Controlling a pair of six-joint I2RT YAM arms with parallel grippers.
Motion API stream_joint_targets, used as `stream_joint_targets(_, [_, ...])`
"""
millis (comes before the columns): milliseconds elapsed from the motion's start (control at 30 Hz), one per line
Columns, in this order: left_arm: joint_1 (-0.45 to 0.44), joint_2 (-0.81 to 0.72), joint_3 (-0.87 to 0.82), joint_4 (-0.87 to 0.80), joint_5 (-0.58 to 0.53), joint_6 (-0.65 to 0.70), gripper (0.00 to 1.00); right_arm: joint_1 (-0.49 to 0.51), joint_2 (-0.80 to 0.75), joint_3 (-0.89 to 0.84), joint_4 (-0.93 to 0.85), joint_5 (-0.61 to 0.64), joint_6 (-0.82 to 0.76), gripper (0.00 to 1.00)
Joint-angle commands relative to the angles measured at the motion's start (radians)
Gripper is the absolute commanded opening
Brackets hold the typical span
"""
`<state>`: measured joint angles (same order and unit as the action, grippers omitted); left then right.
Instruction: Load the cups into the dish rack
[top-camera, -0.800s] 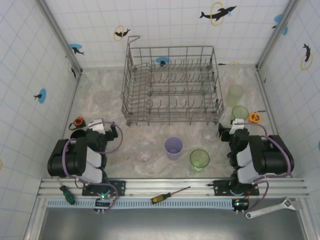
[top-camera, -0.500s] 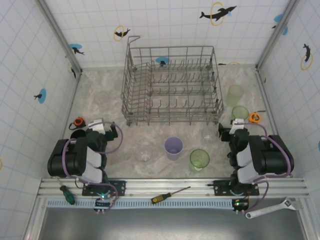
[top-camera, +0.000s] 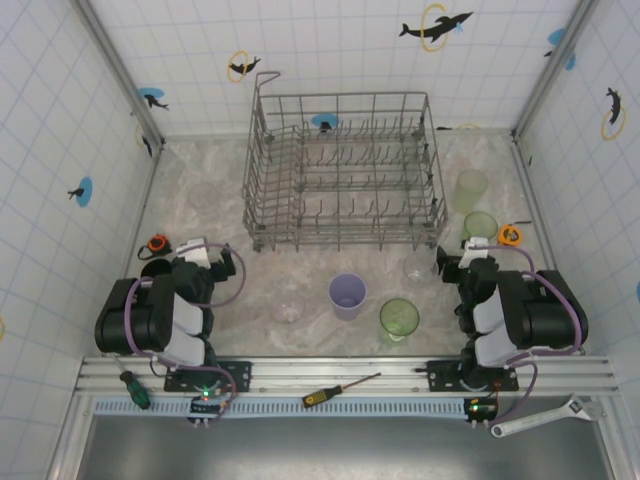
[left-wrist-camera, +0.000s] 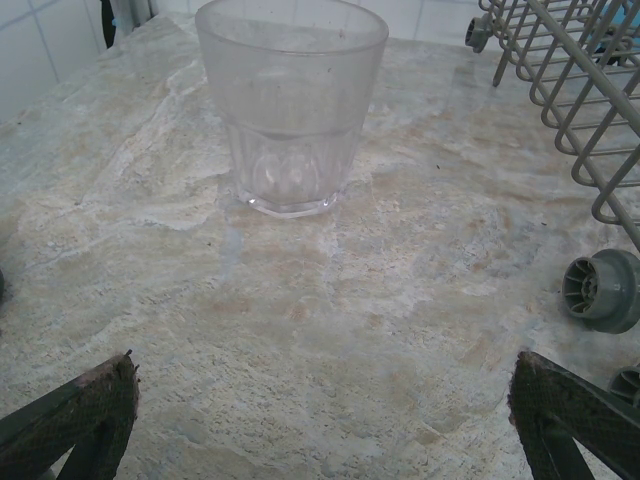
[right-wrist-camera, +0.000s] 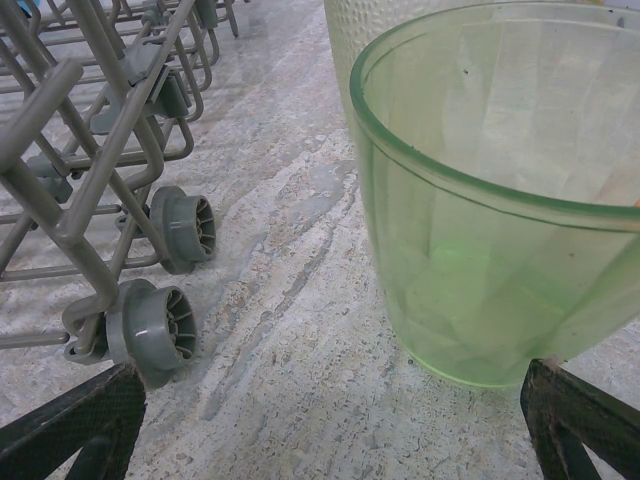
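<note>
Two grippers, both with jaws spread wide, nothing held

Left gripper (left-wrist-camera: 324, 362): a clear tumbler (left-wrist-camera: 291, 100) is seen upright straight ahead, roughly centred between the fingers (left-wrist-camera: 80, 420), well apart from them. The dish rack (top-camera: 345, 170) is seen to the right of that tumbler, one grey wheel (left-wrist-camera: 600, 290) resting on the table

Right gripper (right-wrist-camera: 332, 368): a green cup (right-wrist-camera: 500, 230) is seen upright and close ahead, offset toward the right finger. A dimpled pale cup (right-wrist-camera: 345, 25) is placed just behind it. Rack wheels (right-wrist-camera: 150, 325) are seen to the left of the cup

From above, the rack is set at the far middle of the table. A lavender cup (top-camera: 347, 296) and another green cup (top-camera: 399, 319) are set between the arms, near the front edge; a small clear cup (top-camera: 287, 312) is seen left of the lavender one. All cups seen are standing on the table, outside the rack

Surface: marbled beige table top (top-camera: 220, 210). The cell is enclosed by white tiled walls (top-camera: 60, 100) with dolphin stickers (top-camera: 435, 25). A yellow-handled screwdriver (top-camera: 340, 390) and a wrench (top-camera: 545, 418) are laid by the front rail
</note>
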<state>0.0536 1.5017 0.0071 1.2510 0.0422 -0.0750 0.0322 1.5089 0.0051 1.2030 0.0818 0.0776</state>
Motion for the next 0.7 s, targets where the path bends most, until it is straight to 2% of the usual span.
stream_joint_targets(0, [0.009,0.011,-0.006,0.028,0.015,0.017,0.98,-0.004,0.008,-0.002,0.047,0.004,-0.006,1.00])
stream_joint_targets(200, [0.009,0.009,-0.007,0.026,0.014,0.019,0.98,-0.004,-0.005,-0.017,0.068,0.031,0.004,1.00])
stream_joint_targets(267, [0.008,0.004,0.004,0.004,-0.025,0.006,0.98,-0.005,-0.028,-0.024,0.060,0.052,0.012,1.00])
stream_joint_targets(333, [0.007,-0.017,0.020,-0.039,-0.044,-0.002,0.98,-0.005,-0.062,-0.025,0.034,0.074,0.021,1.00])
stream_joint_targets(500, [-0.004,-0.087,0.115,-0.290,-0.105,-0.029,0.98,0.001,-0.177,-0.037,-0.052,0.115,0.036,1.00])
stream_joint_targets(667, [-0.052,-0.113,0.133,-0.360,-0.221,-0.056,0.98,0.005,-0.337,-0.020,-0.247,0.164,0.060,1.00])
